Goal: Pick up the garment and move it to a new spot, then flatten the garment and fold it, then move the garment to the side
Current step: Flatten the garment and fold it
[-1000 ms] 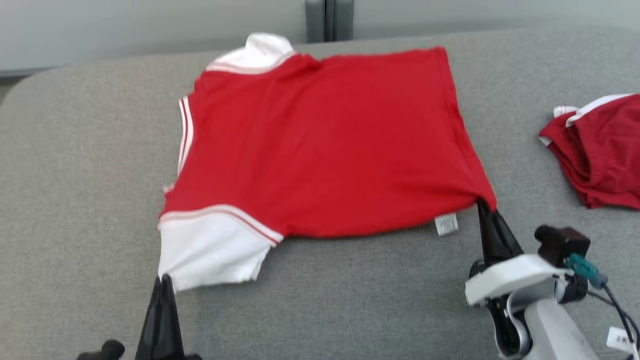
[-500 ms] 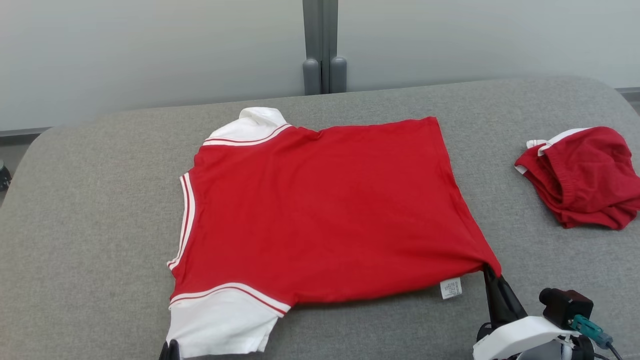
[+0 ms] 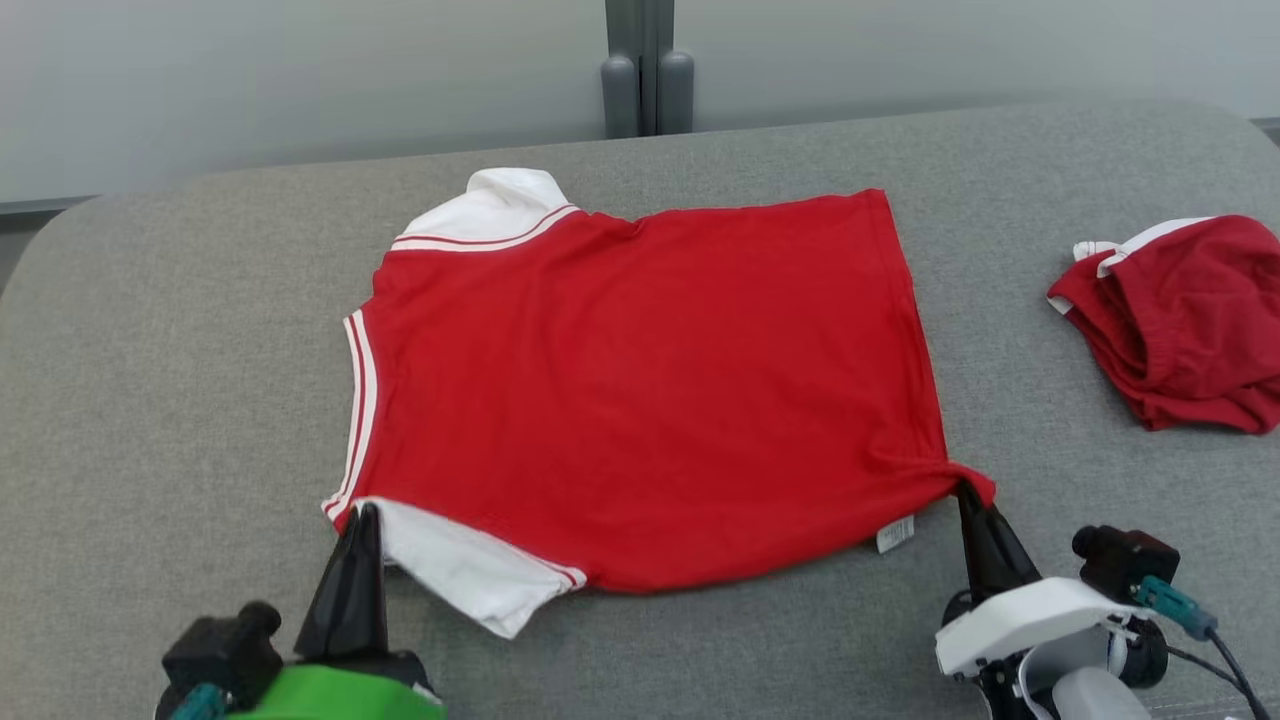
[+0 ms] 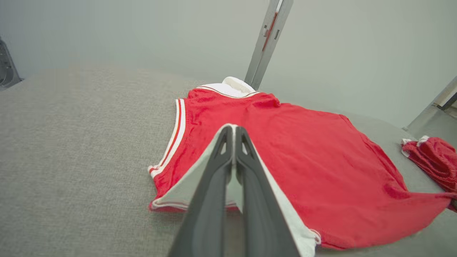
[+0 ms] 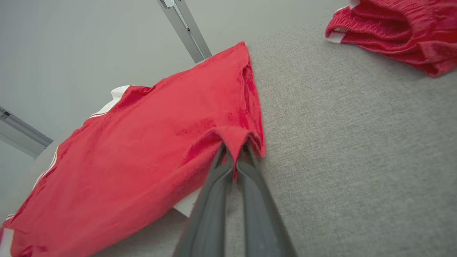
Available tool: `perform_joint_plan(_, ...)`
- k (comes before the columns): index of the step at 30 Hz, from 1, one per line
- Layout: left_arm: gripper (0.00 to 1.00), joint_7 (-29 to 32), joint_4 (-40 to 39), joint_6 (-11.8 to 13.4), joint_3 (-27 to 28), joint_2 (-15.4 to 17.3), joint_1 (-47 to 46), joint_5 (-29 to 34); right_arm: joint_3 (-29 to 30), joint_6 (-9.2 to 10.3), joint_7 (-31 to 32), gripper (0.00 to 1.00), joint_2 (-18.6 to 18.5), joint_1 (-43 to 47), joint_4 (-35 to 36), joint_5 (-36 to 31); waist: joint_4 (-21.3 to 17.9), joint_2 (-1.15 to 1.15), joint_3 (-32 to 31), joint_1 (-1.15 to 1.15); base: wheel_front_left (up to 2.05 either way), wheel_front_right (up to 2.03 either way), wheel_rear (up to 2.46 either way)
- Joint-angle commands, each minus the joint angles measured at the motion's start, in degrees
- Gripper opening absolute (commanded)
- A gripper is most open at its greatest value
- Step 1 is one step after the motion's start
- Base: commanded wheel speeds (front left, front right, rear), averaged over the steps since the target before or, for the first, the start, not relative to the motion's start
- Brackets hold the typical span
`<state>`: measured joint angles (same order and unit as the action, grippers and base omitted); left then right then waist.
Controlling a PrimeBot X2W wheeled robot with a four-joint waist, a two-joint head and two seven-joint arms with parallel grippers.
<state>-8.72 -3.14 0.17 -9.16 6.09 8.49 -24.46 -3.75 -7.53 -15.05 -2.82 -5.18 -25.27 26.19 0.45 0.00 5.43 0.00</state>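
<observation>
Left tool (image 3: 366,512) grips shirt (image 3: 640,380); right tool (image 3: 966,489) too

- Your head view looks down from high over the surface (image 3: 150,330), whole shirt (image 3: 640,380) framed.
- Left wrist view: low, close at the sleeve (image 4: 178,192), facing along the left claw (image 4: 234,129).
- Right wrist view: low at the hem (image 5: 250,137) corner, along the right claw (image 5: 234,155).
- All three share the shirt.

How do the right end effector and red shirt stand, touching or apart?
Touching. Right wrist view: right end effector clamps red shirt at its hem corner.
</observation>
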Motion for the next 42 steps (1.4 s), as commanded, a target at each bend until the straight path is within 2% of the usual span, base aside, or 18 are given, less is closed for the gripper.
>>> perform_joint_plan(1,0.00,-0.50,1.46,-0.67,0.21,0.25,-3.75,0.35,-0.14,0.10,-0.17,0.00,-0.15,-1.80,0.30,1.06,-0.31,0.00,1.90,0.00,0.00,0.00,0.00)
perform_joint_plan(7,0.00,-2.04,10.37,-2.06,0.25,0.51,-17.25,1.33,-0.74,0.10,-0.17,0.00,-0.16,-7.84,-1.10,1.35,-1.42,0.00,5.86,0.00,0.00,0.00,0.00)
perform_joint_plan(12,0.00,-4.47,17.41,-2.29,1.09,0.04,-26.61,1.80,-0.54,0.10,-0.17,0.00,-0.14,-12.93,-3.29,0.66,-2.48,0.00,9.40,0.00,0.00,0.00,0.00)
perform_joint_plan(25,0.00,-6.47,30.13,-2.52,3.83,-0.17,-38.04,3.87,-3.39,0.10,-0.17,0.00,-0.16,-19.98,-6.71,1.30,-4.08,0.00,13.89,0.00,0.00,0.00,0.00)
perform_joint_plan(27,0.45,-6.49,30.29,-2.44,4.43,-0.40,-38.49,4.55,-2.91,0.10,-0.17,0.78,-0.16,-20.49,-5.87,0.88,-4.12,0.00,13.90,0.00,0.00,0.00,0.00)
perform_joint_plan(28,1.00,-6.49,29.91,-2.62,4.81,-0.56,-38.48,4.82,-2.57,0.10,-0.17,1.00,-0.16,-20.54,-5.53,0.67,-4.06,0.00,13.80,0.00,0.00,0.00,0.00)
perform_joint_plan(36,1.00,-6.40,25.36,-4.22,6.56,-1.95,-34.76,5.82,-0.12,0.10,-0.17,1.00,-0.15,-18.56,-2.60,-2.99,-2.98,0.00,11.34,0.00,0.00,0.00,0.00)
perform_joint_plan(42,1.00,-6.40,20.75,-4.68,8.26,-2.46,-27.62,4.33,3.78,0.10,-0.17,1.00,-0.14,-14.23,-0.65,-7.20,-2.01,0.00,8.08,0.00,0.00,0.00,0.00)
